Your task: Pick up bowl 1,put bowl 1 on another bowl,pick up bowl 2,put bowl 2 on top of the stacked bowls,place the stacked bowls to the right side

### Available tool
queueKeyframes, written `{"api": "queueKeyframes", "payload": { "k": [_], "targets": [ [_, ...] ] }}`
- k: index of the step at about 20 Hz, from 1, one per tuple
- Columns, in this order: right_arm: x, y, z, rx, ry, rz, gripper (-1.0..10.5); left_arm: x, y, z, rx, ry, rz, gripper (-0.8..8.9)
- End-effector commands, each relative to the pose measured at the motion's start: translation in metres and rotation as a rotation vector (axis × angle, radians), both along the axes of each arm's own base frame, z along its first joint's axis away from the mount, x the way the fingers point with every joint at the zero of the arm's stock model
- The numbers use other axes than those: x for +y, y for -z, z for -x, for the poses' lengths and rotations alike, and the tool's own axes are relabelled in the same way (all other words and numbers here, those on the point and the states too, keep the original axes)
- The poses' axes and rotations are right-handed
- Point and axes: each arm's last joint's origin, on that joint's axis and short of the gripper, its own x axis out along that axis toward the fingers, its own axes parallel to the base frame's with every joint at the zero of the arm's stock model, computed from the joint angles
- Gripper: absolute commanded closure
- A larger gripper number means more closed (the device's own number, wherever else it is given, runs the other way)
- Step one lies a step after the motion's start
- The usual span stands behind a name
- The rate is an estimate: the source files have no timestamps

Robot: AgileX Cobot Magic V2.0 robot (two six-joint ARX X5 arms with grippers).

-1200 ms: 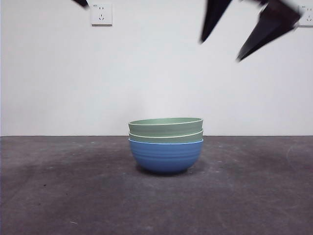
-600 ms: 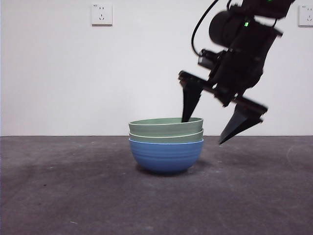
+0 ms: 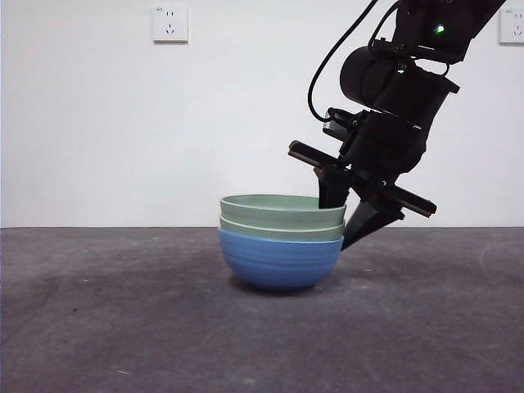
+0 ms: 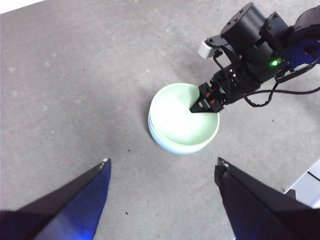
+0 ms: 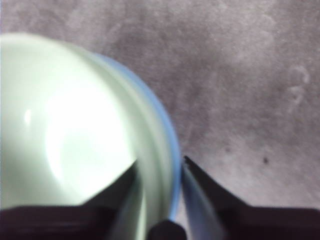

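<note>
- The right gripper's [image 3: 350, 214] jaws straddle the rim of the stack [image 3: 281, 241]: one jaw is inside the top green bowl [image 3: 282, 210], the other outside, against the stack's wall on the side away from the wall socket [image 3: 169, 24].
- In the right wrist view the two jaws sit close on either side of the rims [image 5: 167, 145], pinching them; the pale green inside of the top bowl fills one side and the blue bowl's [image 5: 172, 150] edge shows just outside it.
- The stack rests on the grey table [image 3: 98, 327], near the middle of the front view: blue bowl [image 3: 280, 262] at the bottom, two green bowls nested in it, their pale rims showing.
- In the front view the stack looks slightly tilted, its rims higher on the socket side.
- The right arm comes down from the top corner of the front view, big and dark, with small green lights on its body.
- The left gripper [image 4: 162, 167] hangs high above the table, well apart from the stack, jaws spread wide with nothing between them.
- From the left wrist view the stack [image 4: 183, 119] lies beyond the left jaws, with the right gripper [image 4: 206, 103] reaching over its rim, one jaw tip dark against the pale inside.
- A second socket [image 3: 512, 26] shows at the edge of the wall behind the right arm.
</note>
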Motion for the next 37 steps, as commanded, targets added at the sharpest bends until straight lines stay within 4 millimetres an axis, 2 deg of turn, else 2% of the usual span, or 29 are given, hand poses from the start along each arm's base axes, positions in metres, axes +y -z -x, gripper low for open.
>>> {"api": "queueKeyframes", "payload": {
  "k": [1,5,9,12,14,18,21,23,29,33,35,37],
  "targets": [
    [0.001,0.003,0.001,0.02,-0.018,-0.018,9.6,-0.002,0.001,-0.002,-0.01,0.011,-0.011,4.64],
    [0.001,-0.002,0.002,0.01,-0.02,-0.026,9.6,-0.002,0.001,-0.002,-0.01,0.011,-0.01,4.65],
    [-0.006,-0.031,0.007,-0.07,-0.009,-0.052,9.6,-0.002,0.001,-0.002,-0.011,0.012,-0.012,4.65],
    [-0.032,-0.053,0.006,-0.128,0.044,-0.058,9.6,-0.002,0.001,-0.002,-0.012,0.013,-0.012,4.65],
    [-0.056,-0.055,0.003,-0.122,0.097,-0.023,9.6,-0.002,0.001,-0.002,-0.012,0.013,-0.013,4.65],
    [-0.1,-0.051,-0.003,-0.092,0.182,0.061,9.6,-0.002,0.001,-0.002,-0.011,0.013,-0.012,4.65],
    [-0.123,-0.049,-0.007,-0.084,0.234,0.074,9.6,-0.002,0.001,-0.002,-0.012,0.013,-0.012,4.65],
    [-0.133,-0.04,-0.01,-0.046,0.246,0.089,9.6,-0.002,0.001,-0.002,-0.012,0.013,-0.012,4.65],
    [-0.135,-0.011,-0.019,0.027,0.226,0.112,9.6,-0.002,0.001,-0.002,-0.011,0.012,-0.011,4.66],
    [-0.136,-0.004,-0.021,0.046,0.223,0.119,9.6,-0.002,0.001,-0.002,-0.01,0.012,-0.012,4.66],
    [-0.136,-0.004,-0.021,0.045,0.217,0.12,8.9,-0.002,0.001,-0.002,-0.011,0.012,-0.012,4.66],
    [-0.136,-0.004,-0.019,0.06,0.214,0.123,7.6,-0.002,0.001,-0.002,-0.015,0.012,-0.009,4.66]
  ]
}}
